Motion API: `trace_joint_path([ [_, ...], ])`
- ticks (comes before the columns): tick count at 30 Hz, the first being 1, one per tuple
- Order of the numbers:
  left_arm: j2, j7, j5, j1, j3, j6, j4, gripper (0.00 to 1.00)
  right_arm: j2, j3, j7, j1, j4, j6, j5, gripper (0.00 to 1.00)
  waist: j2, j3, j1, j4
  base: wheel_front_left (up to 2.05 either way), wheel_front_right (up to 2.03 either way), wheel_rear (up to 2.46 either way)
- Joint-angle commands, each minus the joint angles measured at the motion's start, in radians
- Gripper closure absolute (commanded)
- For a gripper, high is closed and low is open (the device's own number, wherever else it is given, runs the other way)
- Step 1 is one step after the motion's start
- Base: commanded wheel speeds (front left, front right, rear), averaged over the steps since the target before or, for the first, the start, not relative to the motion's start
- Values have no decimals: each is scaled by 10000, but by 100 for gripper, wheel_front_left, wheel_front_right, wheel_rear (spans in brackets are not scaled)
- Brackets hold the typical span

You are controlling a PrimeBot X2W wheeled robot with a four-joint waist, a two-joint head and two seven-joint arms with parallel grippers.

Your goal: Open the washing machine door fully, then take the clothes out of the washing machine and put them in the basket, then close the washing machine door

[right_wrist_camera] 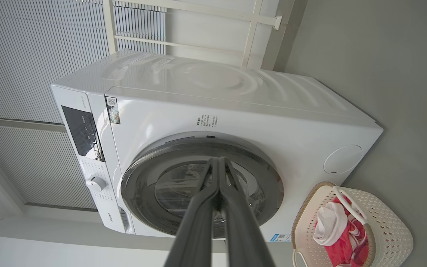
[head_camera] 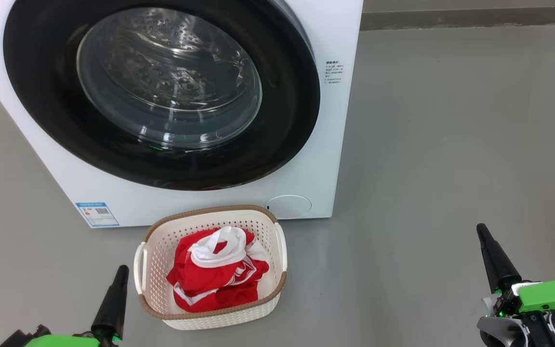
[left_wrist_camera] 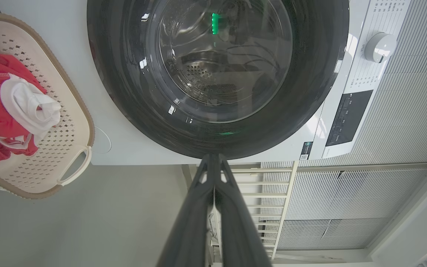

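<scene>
Looks finished: clothes (head_camera: pixel 217 274) lying in the basket (head_camera: pixel 210 212) at lower middle of the frame, washing machine door (head_camera: pixel 162 91) shut against the washing machine (head_camera: pixel 335 144) at upper left. Both clenched and empty, left claw (head_camera: pixel 122 271) at lower left, right claw (head_camera: pixel 482 232) at lower right, well apart from the door. Probably nothing left to do.
</scene>
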State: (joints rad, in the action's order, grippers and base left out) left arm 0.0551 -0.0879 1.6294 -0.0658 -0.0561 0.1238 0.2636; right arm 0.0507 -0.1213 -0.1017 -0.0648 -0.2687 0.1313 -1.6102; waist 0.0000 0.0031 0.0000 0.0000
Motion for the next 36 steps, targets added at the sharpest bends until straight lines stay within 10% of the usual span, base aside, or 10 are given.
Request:
trace_joint_path([
  [1, 110, -78, -27, -403, -359, 69, -192, 100, 51, 146, -58, -424, 244, -6, -42, 100, 0, 0, 0, 0, 0, 0, 0],
  [36, 52, -144, -96, -410, -442, 69, -189, 100, 29, 112, -85, -428, 242, -6, -15, 100, 0, 0, 0, 0, 0, 0, 0],
])
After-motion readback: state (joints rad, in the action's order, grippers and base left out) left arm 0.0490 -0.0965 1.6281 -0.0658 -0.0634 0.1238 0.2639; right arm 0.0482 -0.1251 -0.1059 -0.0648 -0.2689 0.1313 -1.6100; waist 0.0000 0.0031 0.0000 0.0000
